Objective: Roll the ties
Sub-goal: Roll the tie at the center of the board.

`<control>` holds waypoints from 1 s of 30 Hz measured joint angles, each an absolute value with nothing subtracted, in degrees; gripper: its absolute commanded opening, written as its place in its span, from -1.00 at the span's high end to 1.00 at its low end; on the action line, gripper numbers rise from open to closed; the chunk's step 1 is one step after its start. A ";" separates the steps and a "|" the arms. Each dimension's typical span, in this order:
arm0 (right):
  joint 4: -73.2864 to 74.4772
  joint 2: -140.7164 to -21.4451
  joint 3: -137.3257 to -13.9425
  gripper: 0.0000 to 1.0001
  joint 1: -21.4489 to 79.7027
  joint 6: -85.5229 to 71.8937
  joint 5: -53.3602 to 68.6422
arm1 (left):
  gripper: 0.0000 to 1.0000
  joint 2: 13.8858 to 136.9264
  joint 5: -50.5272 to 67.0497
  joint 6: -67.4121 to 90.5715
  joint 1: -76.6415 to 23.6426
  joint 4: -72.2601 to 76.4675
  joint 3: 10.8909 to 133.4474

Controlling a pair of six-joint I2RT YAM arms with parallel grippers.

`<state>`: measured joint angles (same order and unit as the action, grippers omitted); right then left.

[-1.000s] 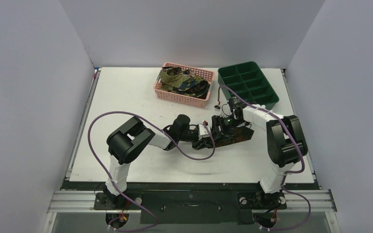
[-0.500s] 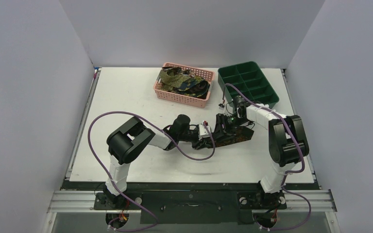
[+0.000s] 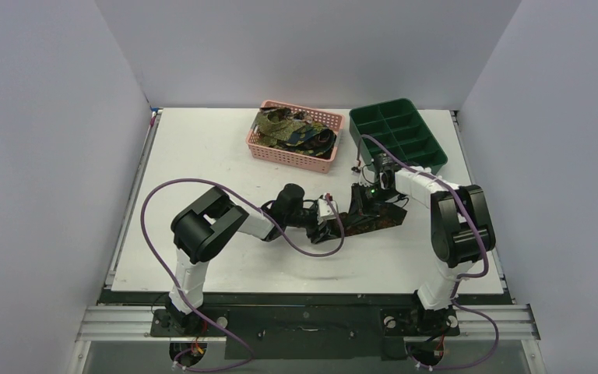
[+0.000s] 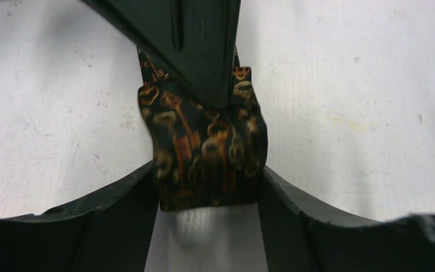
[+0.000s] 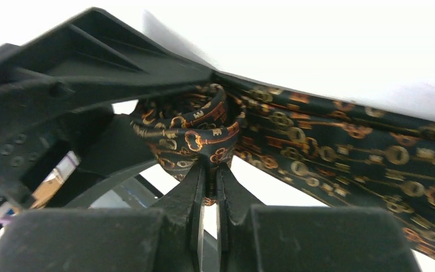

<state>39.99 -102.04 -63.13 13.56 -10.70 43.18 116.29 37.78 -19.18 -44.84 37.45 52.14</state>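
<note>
Dark fabric of the tie (image 3: 381,220) is lying mid-roll on the table (image 3: 202,156), the right gripper (image 5: 208,167) clamping its coiled end, the left gripper (image 4: 207,190) bracketing it, whether gripping I cannot tell; the next turn is probably needing steady tension.

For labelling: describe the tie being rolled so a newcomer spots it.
On the white table, in front of the pink basket and green tray, one dark tie lies near the centre. Unlike the basket's heaped ties, it lies alone, patterned with gold keys, one end rolled.
</note>
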 measured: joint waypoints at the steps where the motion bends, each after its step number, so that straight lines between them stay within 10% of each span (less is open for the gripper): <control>1: 40.34 -102.08 -63.13 1.00 13.45 -10.46 41.89 | -0.29 116.29 37.71 -18.68 -44.73 36.97 52.12; 21: 46.96 -108.14 -68.69 1.00 14.41 -9.45 27.86 | -0.86 116.68 37.47 -7.97 -44.97 45.43 52.42; 30: 47.83 -108.64 -69.54 1.00 15.16 -8.36 27.29 | -0.33 121.05 34.28 -8.38 -49.19 52.07 53.76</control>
